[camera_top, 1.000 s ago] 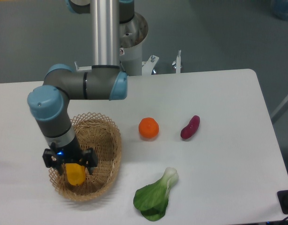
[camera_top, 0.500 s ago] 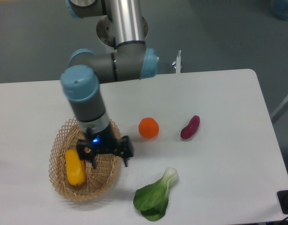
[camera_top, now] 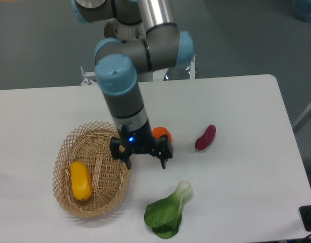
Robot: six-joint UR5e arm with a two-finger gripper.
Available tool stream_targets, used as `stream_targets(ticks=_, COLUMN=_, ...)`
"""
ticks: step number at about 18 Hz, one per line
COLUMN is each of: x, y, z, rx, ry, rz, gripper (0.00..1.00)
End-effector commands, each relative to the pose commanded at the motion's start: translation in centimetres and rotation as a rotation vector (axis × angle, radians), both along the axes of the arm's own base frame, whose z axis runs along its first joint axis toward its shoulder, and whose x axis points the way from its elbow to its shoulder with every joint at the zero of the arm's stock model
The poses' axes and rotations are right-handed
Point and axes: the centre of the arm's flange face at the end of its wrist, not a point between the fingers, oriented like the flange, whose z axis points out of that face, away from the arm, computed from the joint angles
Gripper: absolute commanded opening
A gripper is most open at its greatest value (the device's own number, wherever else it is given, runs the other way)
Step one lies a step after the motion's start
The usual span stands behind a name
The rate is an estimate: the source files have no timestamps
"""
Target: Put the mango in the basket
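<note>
Fixed camera, one view. The basket sits on the left part of the white table. Contents: the mango only, lying lengthwise on the basket floor toward its left side, clear of the rim and touching nothing but the weave. The rest of the basket floor shows bare wicker.

The gripper hangs just beyond the basket's right rim, over the table. Its two fingers are spread wide apart and hold nothing; the left fingertip overlaps the basket rim in this view, the right one points down at bare table. A blue light shows on the wrist above the fingers.

An orange lies just behind the gripper, partly hidden by it. A sweet potato lies to the right of the orange, well apart from it. A leafy green lies near the front edge, below the gripper.
</note>
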Motion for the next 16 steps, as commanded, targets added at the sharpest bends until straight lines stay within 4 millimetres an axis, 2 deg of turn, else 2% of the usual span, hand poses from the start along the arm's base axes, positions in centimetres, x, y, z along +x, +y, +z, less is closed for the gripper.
stream_targets(ticks=5, x=-1.3, y=-2.7, z=2.8, rx=0.032, ry=-0.037, rz=0.024, gripper=1.00)
stream_targets(ticks=9, x=-2.2, y=-3.2, z=3.6, rx=0.024, ry=-0.016, rz=-0.057, gripper=1.00)
stream_targets(ticks=11, x=-2.6, y=-4.2, z=4.2, rx=0.032, ry=-0.036, rz=-0.065, gripper=1.00)
stream_targets(ticks=16, x=-3.2, y=-5.2, z=4.6, rx=-0.030, ry=-0.065, rz=-0.153, gripper=1.00)
